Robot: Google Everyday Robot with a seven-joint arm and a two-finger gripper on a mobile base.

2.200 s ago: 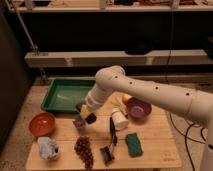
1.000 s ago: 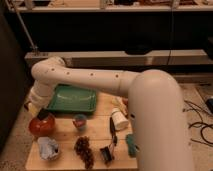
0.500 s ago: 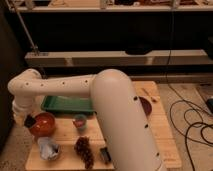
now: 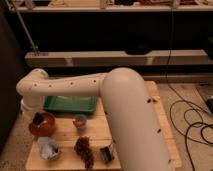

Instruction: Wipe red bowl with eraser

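Note:
The red bowl (image 4: 44,128) sits at the left edge of the wooden table (image 4: 62,136). My white arm sweeps across the view from the right and bends down at the far left. My gripper (image 4: 37,119) is at the arm's end, just over the bowl's left half, shut on the eraser (image 4: 38,119), a small dark block. The arm covers most of the gripper's body.
A green tray (image 4: 70,104) lies just behind the bowl. A small cup (image 4: 80,122), dark grapes (image 4: 84,149), a black clip-like tool (image 4: 106,153) and a pale crumpled item (image 4: 48,148) sit along the front. Cables (image 4: 195,122) lie on the floor at right.
My arm swung from the table's middle to the far left, carrying the eraser, and brought it over the red bowl. The arm now hides the table's right half.

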